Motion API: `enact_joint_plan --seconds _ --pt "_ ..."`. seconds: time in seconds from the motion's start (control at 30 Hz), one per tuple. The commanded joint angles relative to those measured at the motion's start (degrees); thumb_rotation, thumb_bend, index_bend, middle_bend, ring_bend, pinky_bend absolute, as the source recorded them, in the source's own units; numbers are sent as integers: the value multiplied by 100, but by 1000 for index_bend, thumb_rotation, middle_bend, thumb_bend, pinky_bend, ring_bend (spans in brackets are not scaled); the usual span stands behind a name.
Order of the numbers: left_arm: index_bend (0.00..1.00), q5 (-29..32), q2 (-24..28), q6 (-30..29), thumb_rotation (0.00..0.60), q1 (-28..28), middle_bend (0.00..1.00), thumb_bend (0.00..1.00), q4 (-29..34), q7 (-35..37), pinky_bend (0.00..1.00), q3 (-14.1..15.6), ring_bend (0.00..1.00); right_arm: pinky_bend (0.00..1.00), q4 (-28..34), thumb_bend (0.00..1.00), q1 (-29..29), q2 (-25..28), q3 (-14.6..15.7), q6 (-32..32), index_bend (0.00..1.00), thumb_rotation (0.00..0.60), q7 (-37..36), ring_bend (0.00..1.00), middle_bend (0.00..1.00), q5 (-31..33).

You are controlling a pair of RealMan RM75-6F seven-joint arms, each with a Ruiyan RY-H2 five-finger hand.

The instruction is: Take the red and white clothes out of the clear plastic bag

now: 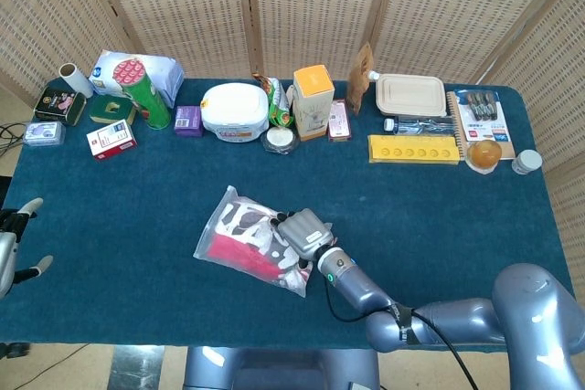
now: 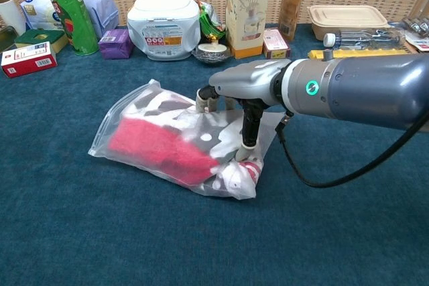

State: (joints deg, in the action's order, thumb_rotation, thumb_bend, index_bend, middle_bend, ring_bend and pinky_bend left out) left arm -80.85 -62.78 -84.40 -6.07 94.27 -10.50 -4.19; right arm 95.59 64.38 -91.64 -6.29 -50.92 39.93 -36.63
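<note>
Right hand [image 2: 236, 108] is pressing its fingertips down on the right end of the clear plastic bag [image 2: 134, 128], mid-table toward the near edge, so I judge the red and white clothes [image 2: 157, 150] inside are still to come out.

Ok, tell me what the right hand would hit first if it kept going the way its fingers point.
The right hand already presses its fingers down on the clear plastic bag, so it would meet the red and white clothes inside, then probably the table.
</note>
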Motion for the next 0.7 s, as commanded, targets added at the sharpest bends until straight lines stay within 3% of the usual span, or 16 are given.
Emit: enact_joint_plan --seconds 0.03,0.1,0.27,0.43,0.7 --pt "158 -9 -12 9 582 -2 329 159 -5 9 324 9 243 644 -123 256 -71 -117 32 -125 451 600 -153 725 500 -412" --pt "158 -21 -24 8 583 -4 329 159 -4 5 325 14 243 722 -206 274 -159 -129 51 -99 551 600 -384 809 599 -775" --pt "158 -43 -40 31 585 -20 329 159 28 -47 325 27 243 795 -332 297 -364 95 105 121 665 600 -1119 884 698 -1794" --pt "158 -30 -43 54 587 -37 329 159 79 -132 325 25 243 800 -344 299 -554 592 146 306 694 600 -1922 896 717 -2711" --pt "158 -51 -32 86 583 -73 329 160 195 -277 325 32 244 777 -350 299 -638 1242 256 556 698 600 -2512 895 719 -3541"
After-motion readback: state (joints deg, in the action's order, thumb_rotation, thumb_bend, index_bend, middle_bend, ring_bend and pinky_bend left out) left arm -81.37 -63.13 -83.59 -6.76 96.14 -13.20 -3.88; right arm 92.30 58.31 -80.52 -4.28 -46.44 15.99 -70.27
